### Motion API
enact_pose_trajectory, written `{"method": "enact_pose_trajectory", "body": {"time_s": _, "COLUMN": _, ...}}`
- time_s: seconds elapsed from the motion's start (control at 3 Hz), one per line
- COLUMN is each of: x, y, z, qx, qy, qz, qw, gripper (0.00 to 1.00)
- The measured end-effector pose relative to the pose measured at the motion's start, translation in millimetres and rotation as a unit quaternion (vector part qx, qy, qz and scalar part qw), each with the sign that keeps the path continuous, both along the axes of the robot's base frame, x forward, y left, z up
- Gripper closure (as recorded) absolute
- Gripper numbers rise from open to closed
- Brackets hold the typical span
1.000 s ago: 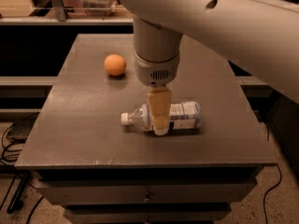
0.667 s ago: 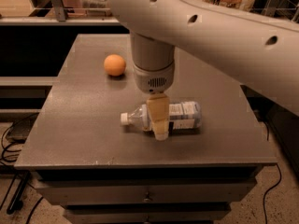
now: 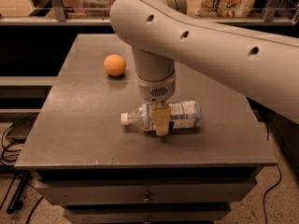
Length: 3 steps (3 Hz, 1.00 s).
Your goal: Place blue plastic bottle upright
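Position of the blue plastic bottle (image 3: 180, 115): lying on its side near the middle of the grey table (image 3: 79, 129), white cap pointing to the camera's left, labelled body to the right. This is unchanged from one second ago, so the bottle is not yet upright.

The gripper (image 3: 161, 127) hangs straight down from the wrist over the bottle's mid-section, between the neck and the label. Its tan tip crosses the front of the bottle and reaches the table surface. The wrist housing sits lower than one second ago, close above the bottle, and the arm link now sweeps lower across the right of the view. Whether the gripper has closed on the bottle cannot be told.

The orange ball (image 3: 114, 65) rests at the rear left, well apart from the bottle, and has not moved.
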<state>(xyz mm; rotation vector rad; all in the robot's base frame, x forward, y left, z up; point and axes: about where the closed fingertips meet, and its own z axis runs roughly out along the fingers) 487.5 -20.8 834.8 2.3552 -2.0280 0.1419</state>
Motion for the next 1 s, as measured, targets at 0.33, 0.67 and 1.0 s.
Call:
{"method": "enact_pose_trajectory", "body": {"time_s": 0.33, "x": -0.8, "y": 1.1, "z": 2.0, "qx": -0.001, "qy": -0.003, "qz": -0.006, "qw": 1.0, "gripper": 0.64}}
{"method": "enact_pose_trajectory", "body": {"time_s": 0.67, "x": -0.5, "y": 7.4, "z": 20.2, "qx": 0.026, "qy": -0.016, "qz": -0.008, "qw": 0.9995, "gripper": 0.88}}
{"method": "enact_pose_trajectory", "body": {"time_s": 1.0, "x": -0.1, "y": 13.6, "z": 48.5, "qx": 0.08, "qy": -0.037, "qz": -0.009, "qw": 0.996, "gripper": 1.0}}
